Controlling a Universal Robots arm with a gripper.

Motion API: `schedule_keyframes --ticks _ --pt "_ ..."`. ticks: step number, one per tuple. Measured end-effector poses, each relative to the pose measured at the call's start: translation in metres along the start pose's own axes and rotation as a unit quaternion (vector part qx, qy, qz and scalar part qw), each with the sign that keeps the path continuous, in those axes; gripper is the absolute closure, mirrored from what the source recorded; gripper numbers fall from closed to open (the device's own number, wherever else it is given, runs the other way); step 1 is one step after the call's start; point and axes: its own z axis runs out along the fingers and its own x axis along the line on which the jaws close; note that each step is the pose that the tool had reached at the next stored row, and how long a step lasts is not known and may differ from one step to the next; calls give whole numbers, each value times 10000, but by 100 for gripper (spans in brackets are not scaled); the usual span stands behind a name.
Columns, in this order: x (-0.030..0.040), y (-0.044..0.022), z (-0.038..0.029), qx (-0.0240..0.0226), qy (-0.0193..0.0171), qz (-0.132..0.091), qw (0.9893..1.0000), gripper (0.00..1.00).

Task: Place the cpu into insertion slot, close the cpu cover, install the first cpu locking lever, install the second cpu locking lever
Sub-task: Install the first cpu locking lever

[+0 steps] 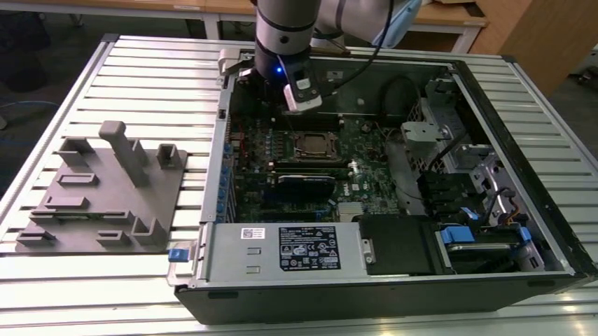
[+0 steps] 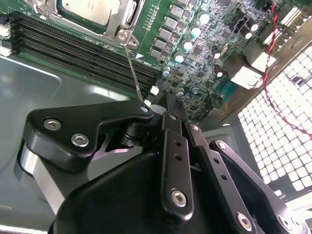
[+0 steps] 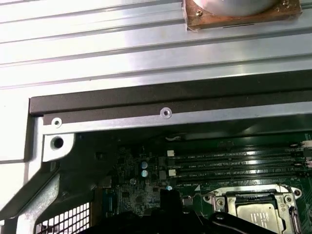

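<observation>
The cpu (image 1: 313,145) lies flat in the insertion slot (image 1: 293,148) near the middle of the motherboard, its silver top showing in both wrist views (image 2: 90,9) (image 3: 257,215). The cpu cover (image 2: 126,17) lies down around the chip as a silver frame. A thin wire locking lever (image 2: 135,73) rises from the socket corner up to my fingertips. My gripper (image 1: 299,108) (image 2: 170,105) hangs just beyond the socket's far side, fingers (image 2: 174,131) pressed together. Whether they pinch the lever's end or only touch it is hidden.
Long black memory slots (image 2: 73,48) run between the socket and the case's far wall (image 3: 165,114). A black card (image 1: 304,182) and the power supply (image 1: 280,248) sit nearer the front. A grey fixture plate (image 1: 103,189) lies at the exterior view's left. Cables (image 1: 402,91) hang at the right.
</observation>
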Motion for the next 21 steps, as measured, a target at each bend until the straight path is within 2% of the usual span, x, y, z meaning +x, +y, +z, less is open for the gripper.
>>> schedule_keyframes --ticks 8,17,21 --pt "-122 11 -7 -2 1 -2 10000 90" --pt "-373 35 -24 -2 1 -2 10000 90" --pt "-435 41 -29 -3 1 -3 10000 90"
